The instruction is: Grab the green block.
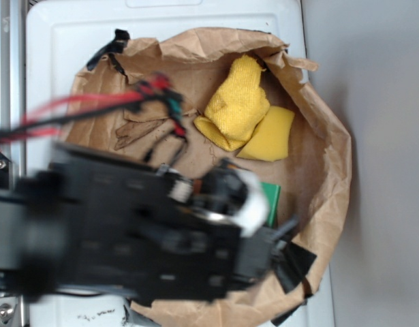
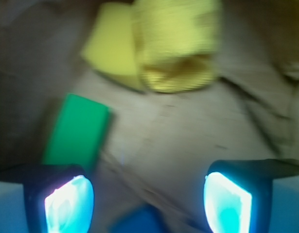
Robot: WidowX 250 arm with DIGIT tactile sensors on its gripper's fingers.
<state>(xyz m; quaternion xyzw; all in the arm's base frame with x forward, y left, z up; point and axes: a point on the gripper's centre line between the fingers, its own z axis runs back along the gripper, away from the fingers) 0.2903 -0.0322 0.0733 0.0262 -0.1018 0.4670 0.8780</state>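
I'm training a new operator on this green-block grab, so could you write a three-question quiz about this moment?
1. True or false: the gripper is shut on the green block.
2. In the wrist view, where does the green block lie relative to the fingers?
A. centred between them
B. ahead, off toward the left-hand finger
C. behind them
3. Fill in: the yellow cloth lies partly on the yellow ____.

Key:
1. False: the jaws stand open and nothing is between them.
2. B
3. sponge
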